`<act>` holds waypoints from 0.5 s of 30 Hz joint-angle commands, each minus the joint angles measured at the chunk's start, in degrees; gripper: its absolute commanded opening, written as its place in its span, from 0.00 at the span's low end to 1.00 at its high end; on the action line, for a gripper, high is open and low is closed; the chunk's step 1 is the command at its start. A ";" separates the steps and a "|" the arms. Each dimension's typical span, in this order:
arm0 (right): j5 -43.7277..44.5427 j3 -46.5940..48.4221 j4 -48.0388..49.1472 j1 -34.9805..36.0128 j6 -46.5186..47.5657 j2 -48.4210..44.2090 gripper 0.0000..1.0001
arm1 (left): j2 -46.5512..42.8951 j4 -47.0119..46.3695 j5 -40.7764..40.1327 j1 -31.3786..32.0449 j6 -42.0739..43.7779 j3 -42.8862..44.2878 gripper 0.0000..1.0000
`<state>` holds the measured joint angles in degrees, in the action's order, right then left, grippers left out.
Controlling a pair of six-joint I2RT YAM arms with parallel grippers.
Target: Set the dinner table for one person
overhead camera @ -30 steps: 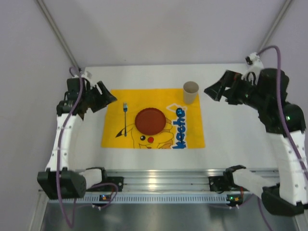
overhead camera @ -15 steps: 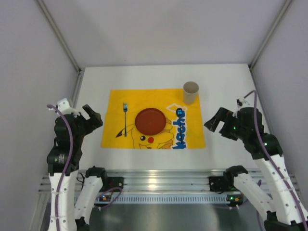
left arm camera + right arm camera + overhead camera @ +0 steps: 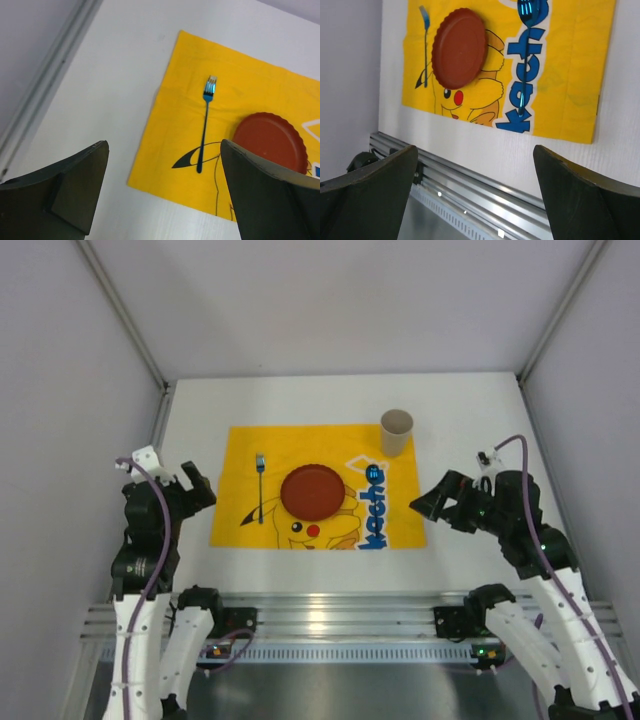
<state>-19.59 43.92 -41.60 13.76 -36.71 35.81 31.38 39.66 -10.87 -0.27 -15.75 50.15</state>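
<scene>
The dinner table, a plain white slab lying flat and level, spreads beneath both pairs of jaws and well past them on every side; its long axis seems to run side to side, across the front of the two arms. The left gripper stands wide and holds nothing, and the right gripper is equally wide and empty. Each hangs off one side edge of the yellow Pikachu mat, above bare tabletop, which I judge keeps them clear of a setting that looks all but laid. Ahead of the left jaws, framed between them and nearer the right-hand finger, lies a blue fork, its length running away from the arms, tines far and handle near. Just beyond that finger is the red-brown scalloped plate, centred on the mat with the fork on its left, as a diner would expect. Ahead of the right jaws a second blue utensil lies along the lettering, parallel to the fork. Its head shows tines, so I can tell it is a fork too. A beige cup stands upright at the mat's far right corner, beyond the right jaws, where a drink usually goes.
</scene>
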 commanded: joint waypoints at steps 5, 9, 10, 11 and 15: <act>-1.41 3.79 2.85 0.48 2.77 0.04 1.00 | 0.26 -16.19 6.60 0.10 -2.63 -7.87 0.98; 1.57 7.75 0.40 0.57 7.43 1.45 1.00 | 1.40 -18.46 -4.14 0.10 1.15 -9.63 0.98; 1.75 8.80 -0.14 0.48 7.79 1.89 1.00 | 1.76 -19.35 -5.29 0.10 1.94 -10.68 0.99; 0.53 9.86 -0.58 0.48 8.23 2.33 1.00 | 2.02 -20.40 -6.17 0.01 3.25 -11.12 0.99; 3.66 10.48 -0.14 1.01 9.11 2.07 1.00 | 3.86 -27.34 -5.92 0.01 5.98 -14.98 0.98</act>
